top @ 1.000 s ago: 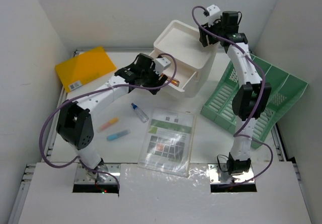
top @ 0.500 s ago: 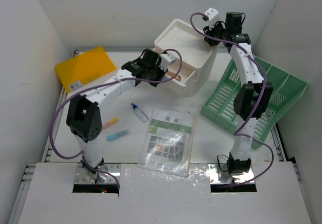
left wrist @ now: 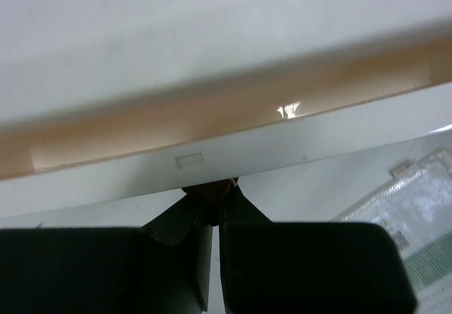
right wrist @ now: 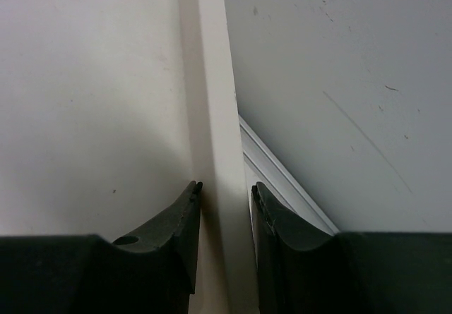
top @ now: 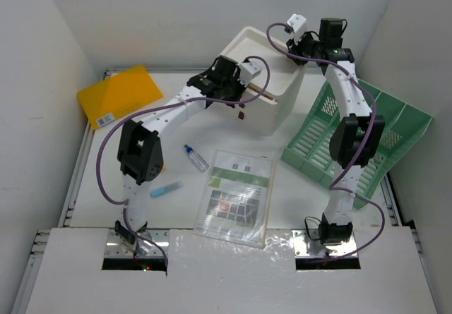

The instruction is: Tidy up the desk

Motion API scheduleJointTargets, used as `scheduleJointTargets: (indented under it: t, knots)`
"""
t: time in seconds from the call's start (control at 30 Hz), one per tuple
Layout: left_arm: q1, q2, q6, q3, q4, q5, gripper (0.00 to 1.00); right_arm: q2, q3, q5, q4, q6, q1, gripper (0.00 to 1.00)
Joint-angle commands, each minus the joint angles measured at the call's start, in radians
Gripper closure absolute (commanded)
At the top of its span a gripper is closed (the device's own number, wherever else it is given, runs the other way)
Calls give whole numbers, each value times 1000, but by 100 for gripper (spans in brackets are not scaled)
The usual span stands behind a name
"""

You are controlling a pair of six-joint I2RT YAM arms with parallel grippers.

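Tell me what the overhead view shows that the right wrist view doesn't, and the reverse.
Only overhead: the yellow folder, green tray, leaflet, small bottle and left claw at the white box's front. Only right wrist: the fingers pinching the box's thin rim, one on each side. Both: the box and the right claw.

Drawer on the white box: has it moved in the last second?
Yes. The drawer has slid back into the box, away from the booklet; only a sliver still sticks out.
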Motion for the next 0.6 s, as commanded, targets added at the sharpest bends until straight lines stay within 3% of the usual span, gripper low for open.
scheduleJointTargets:
  t: [0.0,0.1,0.17,0.2,0.33,0.43,0.57]
  knots:
    - [-27,55,-12,137,183,49,100,-10,-51,-107,-86,-3,38,86]
    - [-39,100,-16,191,208,51,97,-11,-62,-119,-80,0,38,87]
    - [-41,114,-21,206,220,53,83,-13,-71,-120,-78,5,38,88]
    - [-40,115,-30,208,224,50,65,-17,-81,-120,-74,5,38,88]
    - [-40,103,-28,190,200,45,40,-26,-102,-108,-43,16,39,91]
    - [-41,-8,-19,-21,206,43,34,-31,-114,-85,-26,28,38,95]
    - [-44,-95,-4,-217,324,7,34,-31,-116,-56,3,49,31,100]
